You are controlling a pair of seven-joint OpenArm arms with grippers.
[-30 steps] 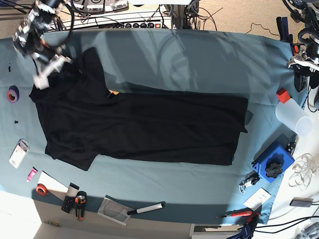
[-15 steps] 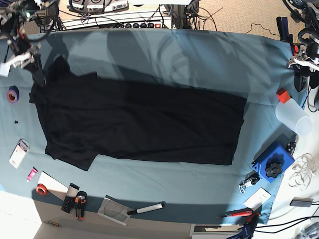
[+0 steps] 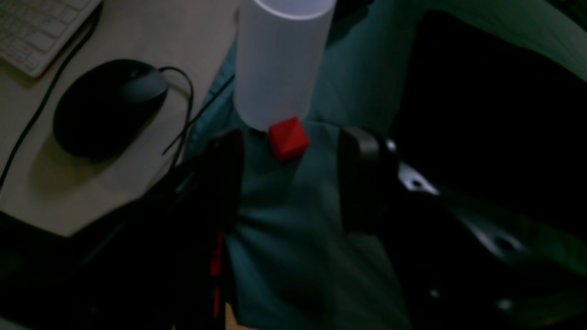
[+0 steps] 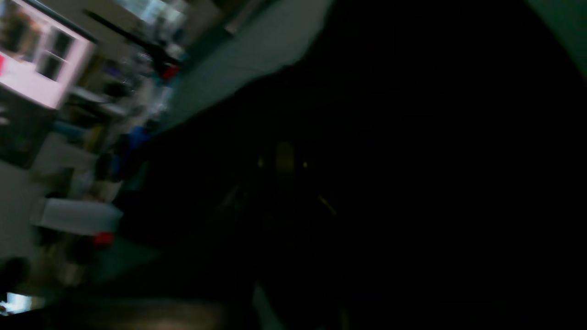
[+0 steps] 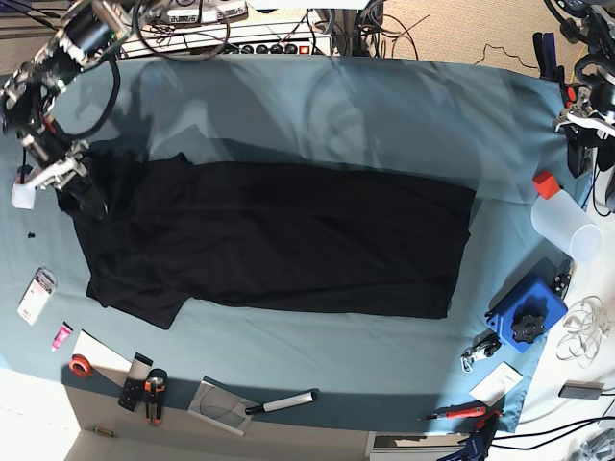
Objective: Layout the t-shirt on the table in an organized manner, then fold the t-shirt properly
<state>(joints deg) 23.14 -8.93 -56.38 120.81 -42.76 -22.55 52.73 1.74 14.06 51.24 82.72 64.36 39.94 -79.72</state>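
- Lying flat across the middle of the table point(image 5: 317, 96), the black t-shirt point(image 5: 279, 235) is spread out lengthwise, hem toward the right edge and sleeves toward the left edge.
- Along the near edge sit a red tape roll point(image 5: 81, 365), a white card point(image 5: 98, 353), orange-handled pliers point(image 5: 154, 394) and a white-handled tool point(image 5: 279, 403).
- Near the right edge stand a blue block point(image 5: 527, 309), a clear plastic cup point(image 5: 567, 223) and a small red cube point(image 5: 546, 183), the cube just beside the cup.
- At the left edge, the right gripper point(image 5: 82, 187) has its jaws closed at the shirt's far-left shoulder corner; whether cloth is pinched cannot be told, the wrist view being too dark.
- By the far-right corner, the left gripper point(image 3: 289, 183) hovers with fingers point(image 3: 362, 183) half open, holding nothing, above bare teal cloth next to the cube.
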